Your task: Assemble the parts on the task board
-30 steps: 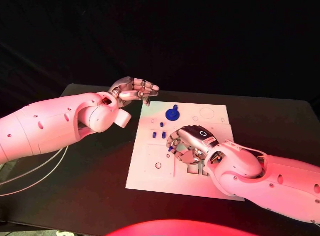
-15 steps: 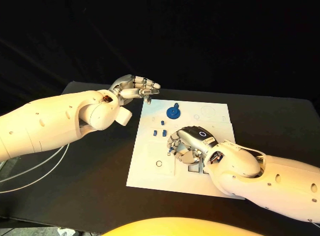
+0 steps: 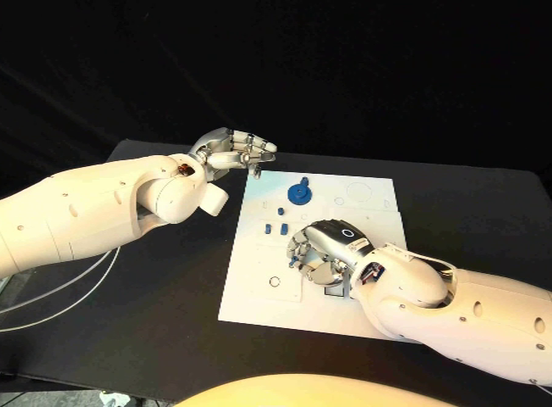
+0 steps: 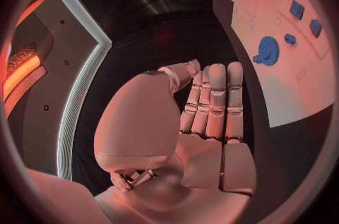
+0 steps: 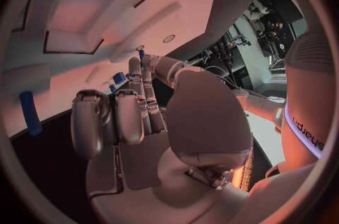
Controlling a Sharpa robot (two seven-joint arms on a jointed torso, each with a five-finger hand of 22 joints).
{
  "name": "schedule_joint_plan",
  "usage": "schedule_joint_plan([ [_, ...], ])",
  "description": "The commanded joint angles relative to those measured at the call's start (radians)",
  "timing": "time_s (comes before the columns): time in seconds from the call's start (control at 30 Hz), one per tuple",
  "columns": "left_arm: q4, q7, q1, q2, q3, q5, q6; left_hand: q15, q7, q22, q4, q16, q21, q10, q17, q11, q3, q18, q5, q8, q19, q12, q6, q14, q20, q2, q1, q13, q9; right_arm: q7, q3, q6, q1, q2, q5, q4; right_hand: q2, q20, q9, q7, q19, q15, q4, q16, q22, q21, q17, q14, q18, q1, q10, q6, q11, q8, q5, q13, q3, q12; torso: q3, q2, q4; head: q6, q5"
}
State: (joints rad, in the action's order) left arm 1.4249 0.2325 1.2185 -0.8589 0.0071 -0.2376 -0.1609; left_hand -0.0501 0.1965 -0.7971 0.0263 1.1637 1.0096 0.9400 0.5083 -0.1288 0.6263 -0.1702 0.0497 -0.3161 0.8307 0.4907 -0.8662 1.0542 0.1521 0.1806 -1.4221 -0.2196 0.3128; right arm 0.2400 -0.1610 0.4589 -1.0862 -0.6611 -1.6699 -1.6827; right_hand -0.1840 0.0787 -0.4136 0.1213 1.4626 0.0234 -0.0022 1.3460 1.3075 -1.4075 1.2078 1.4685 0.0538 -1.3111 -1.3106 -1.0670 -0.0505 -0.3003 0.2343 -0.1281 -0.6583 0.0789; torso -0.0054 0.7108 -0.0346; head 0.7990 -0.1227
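Observation:
The white task board (image 3: pixel 258 292) lies in the middle of the table. A round blue part (image 3: pixel 298 194) stands near its far edge, also visible in the left wrist view (image 4: pixel 268 50). Small blue parts (image 3: pixel 275 227) sit just beyond my right hand (image 3: pixel 325 252), which hovers low over the board's middle with fingers pointing down. In the right wrist view its thumb and fingertips (image 5: pixel 143 66) close around a small blue piece (image 5: pixel 141 53); whether it is held is unclear. A blue peg (image 5: pixel 28 114) lies on the board beside that hand. My left hand (image 3: pixel 234 153) hangs above the board's far left corner, holding nothing.
The black table (image 3: pixel 471 203) surrounds the board, with bare room on the right side. Rectangular cut-outs (image 5: pixel 92 9) in the board lie under my right hand. Grey cables (image 3: pixel 56 297) trail off the table's left edge.
My right hand has sunk slightly and edged toward the board's near side. My left hand has stayed where it was.

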Motion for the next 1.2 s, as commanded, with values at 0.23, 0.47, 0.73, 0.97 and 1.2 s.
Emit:
schedule_joint_plan([
  [0.23, 0.000, 0.003, 0.001, 0.002, 0.001, 0.001, 0.004, -0.004, 0.001, 0.002, 0.001, -0.004, -0.004, -0.009, -0.002, 0.001, -0.005, -0.014, 0.001, -0.003, 0.008, 0.000, 0.008, 0.006, 0.000, 0.002, 0.008, 0.002, 0.001, -0.012, -0.001, -0.024, 0.003, 0.003, -0.001, 0.001, 0.009, -0.005, -0.002, -0.001, 0.030, 0.005, 0.000, -0.003, 0.101, 0.001, -0.001, 0.036, -0.011, 0.000, -0.005, -0.004, 0.001, -0.004, 0.002, -0.001, -0.004, 0.000, -0.0003, 0.000, -0.0004, 0.002, 0.000],
  [0.47, -0.001, 0.001, 0.001, 0.001, 0.001, 0.001, 0.005, -0.004, 0.001, 0.002, 0.001, -0.004, -0.004, -0.009, -0.002, 0.001, -0.005, -0.014, 0.001, -0.003, 0.008, 0.000, 0.008, 0.006, 0.000, 0.002, 0.008, 0.002, 0.001, -0.008, -0.001, -0.033, 0.004, 0.003, -0.002, 0.001, 0.009, -0.005, -0.002, -0.001, 0.030, 0.005, 0.000, -0.003, 0.101, 0.001, -0.001, 0.036, -0.011, 0.000, -0.005, -0.004, 0.001, -0.004, 0.002, -0.001, -0.004, 0.000, -0.0003, 0.000, -0.0002, 0.003, -0.001],
  [0.73, -0.001, 0.000, 0.001, 0.000, 0.001, 0.001, 0.006, -0.004, 0.001, 0.003, 0.002, -0.004, -0.005, -0.010, -0.002, 0.000, -0.006, -0.014, 0.001, -0.003, 0.008, 0.000, 0.009, 0.006, 0.001, 0.002, 0.009, 0.002, 0.001, 0.010, -0.002, -0.046, 0.005, 0.010, -0.012, 0.005, 0.009, -0.005, -0.004, -0.001, 0.029, 0.005, 0.001, -0.004, 0.100, 0.003, -0.003, 0.035, -0.010, 0.002, -0.005, -0.003, 0.001, -0.004, 0.002, -0.001, -0.004, -0.001, -0.0002, 0.000, -0.0001, 0.004, 0.000],
  [0.97, 0.000, -0.001, 0.001, 0.000, 0.001, 0.001, 0.007, -0.004, 0.001, 0.003, 0.002, -0.004, -0.005, -0.010, -0.002, 0.000, -0.006, -0.014, 0.001, -0.003, 0.008, 0.000, 0.009, 0.006, 0.001, 0.002, 0.009, 0.002, 0.001, 0.038, -0.003, -0.062, 0.010, 0.021, -0.033, 0.010, 0.005, -0.005, -0.007, -0.001, 0.026, 0.005, 0.001, -0.007, 0.096, 0.007, -0.008, 0.034, -0.009, 0.008, -0.003, 0.001, 0.000, -0.005, 0.001, -0.002, 0.000, -0.004, -0.0002, 0.000, -0.0010, 0.005, 0.000],
  [1.2, 0.001, -0.003, 0.001, -0.002, 0.001, 0.001, 0.008, -0.005, 0.002, 0.005, 0.003, -0.004, -0.007, -0.011, -0.002, 0.000, -0.007, -0.014, 0.001, -0.004, 0.009, 0.000, 0.010, 0.006, 0.001, 0.002, 0.010, 0.003, 0.001, 0.054, -0.003, -0.067, 0.013, 0.023, -0.046, 0.010, 0.004, -0.004, -0.008, -0.001, 0.025, 0.004, 0.002, -0.008, 0.095, 0.009, -0.010, 0.033, -0.009, 0.011, -0.002, 0.002, -0.001, -0.005, 0.001, -0.002, 0.002, -0.005, -0.0004, 0.000, -0.0008, 0.006, 0.000],
])
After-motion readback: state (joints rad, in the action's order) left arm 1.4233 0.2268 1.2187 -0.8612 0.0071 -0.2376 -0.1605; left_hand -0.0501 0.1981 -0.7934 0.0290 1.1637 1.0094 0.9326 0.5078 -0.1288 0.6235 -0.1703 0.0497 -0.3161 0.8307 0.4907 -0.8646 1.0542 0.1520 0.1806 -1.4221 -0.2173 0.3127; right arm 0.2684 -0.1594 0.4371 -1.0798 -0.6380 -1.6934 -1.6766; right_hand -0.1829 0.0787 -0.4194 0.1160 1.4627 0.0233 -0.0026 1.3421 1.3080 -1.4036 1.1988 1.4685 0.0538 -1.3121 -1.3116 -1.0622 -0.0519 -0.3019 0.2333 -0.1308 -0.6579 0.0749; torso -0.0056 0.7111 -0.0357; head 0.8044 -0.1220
